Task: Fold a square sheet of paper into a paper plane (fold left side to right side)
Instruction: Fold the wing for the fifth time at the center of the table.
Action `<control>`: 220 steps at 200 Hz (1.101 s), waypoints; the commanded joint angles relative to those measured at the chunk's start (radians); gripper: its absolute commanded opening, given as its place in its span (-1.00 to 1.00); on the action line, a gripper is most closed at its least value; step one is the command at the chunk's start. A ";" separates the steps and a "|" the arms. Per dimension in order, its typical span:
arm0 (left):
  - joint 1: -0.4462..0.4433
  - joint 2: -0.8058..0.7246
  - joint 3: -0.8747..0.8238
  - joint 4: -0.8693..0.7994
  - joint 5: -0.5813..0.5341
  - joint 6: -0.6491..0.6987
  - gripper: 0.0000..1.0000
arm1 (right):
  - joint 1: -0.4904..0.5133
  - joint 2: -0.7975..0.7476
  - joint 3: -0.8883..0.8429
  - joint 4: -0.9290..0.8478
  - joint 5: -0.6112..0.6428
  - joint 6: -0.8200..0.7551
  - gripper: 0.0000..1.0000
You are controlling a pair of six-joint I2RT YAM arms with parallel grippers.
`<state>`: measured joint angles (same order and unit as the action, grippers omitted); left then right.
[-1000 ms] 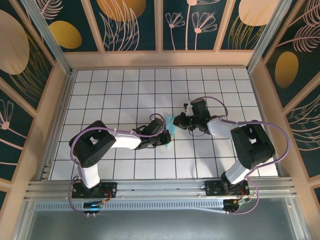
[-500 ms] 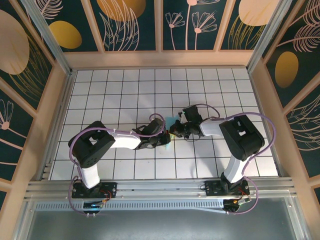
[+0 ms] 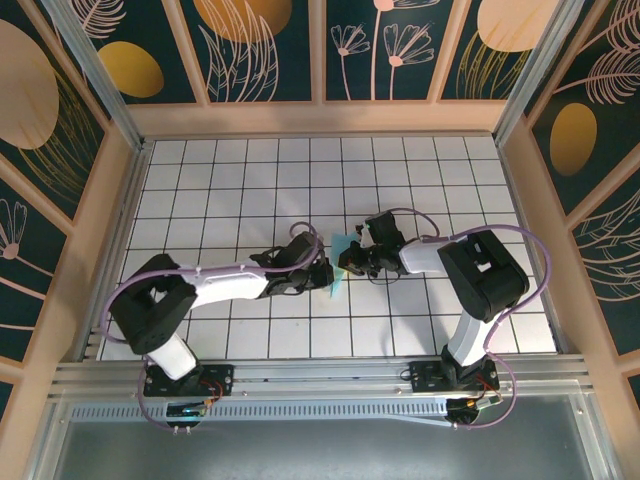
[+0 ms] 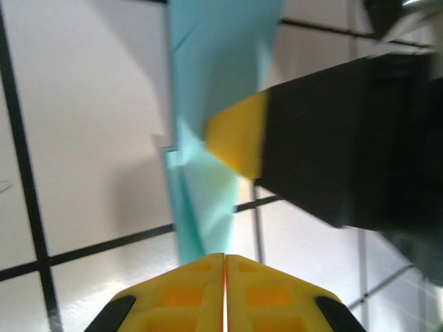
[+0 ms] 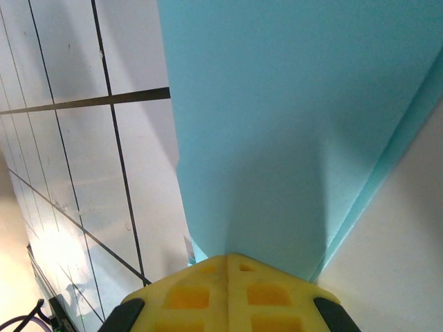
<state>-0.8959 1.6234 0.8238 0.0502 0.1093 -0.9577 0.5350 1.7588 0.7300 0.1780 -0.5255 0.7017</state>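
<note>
The paper plane (image 3: 341, 246), a folded turquoise sheet, lies at mid-desk (image 3: 250, 180) between both arms. The right gripper (image 5: 227, 266) is closed and pressing down on the middle of it, paper reaching past its fingertips both ways. The left gripper (image 4: 225, 266) has its jaws together at the plane's narrow end; whether it actually holds the paper cannot be told.

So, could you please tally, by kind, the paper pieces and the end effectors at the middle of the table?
Folded turquoise paper: 1
End effectors: 2, the left end effector and the right end effector
Total: 3
</note>
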 commanded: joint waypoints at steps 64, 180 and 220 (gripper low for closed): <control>0.000 -0.015 -0.119 0.236 0.199 -0.132 -0.96 | 0.006 0.046 -0.047 -0.113 0.113 -0.029 -1.00; 0.035 0.083 -0.136 0.350 0.273 -0.158 -0.97 | 0.006 0.062 -0.050 -0.116 0.114 -0.028 -1.00; 0.037 0.124 -0.123 0.330 0.251 -0.147 -0.98 | 0.025 0.067 -0.047 -0.118 0.116 -0.029 -1.00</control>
<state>-0.8639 1.7195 0.6773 0.3714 0.3592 -1.1126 0.5377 1.7573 0.7280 0.1810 -0.5240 0.6899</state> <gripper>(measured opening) 0.043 0.049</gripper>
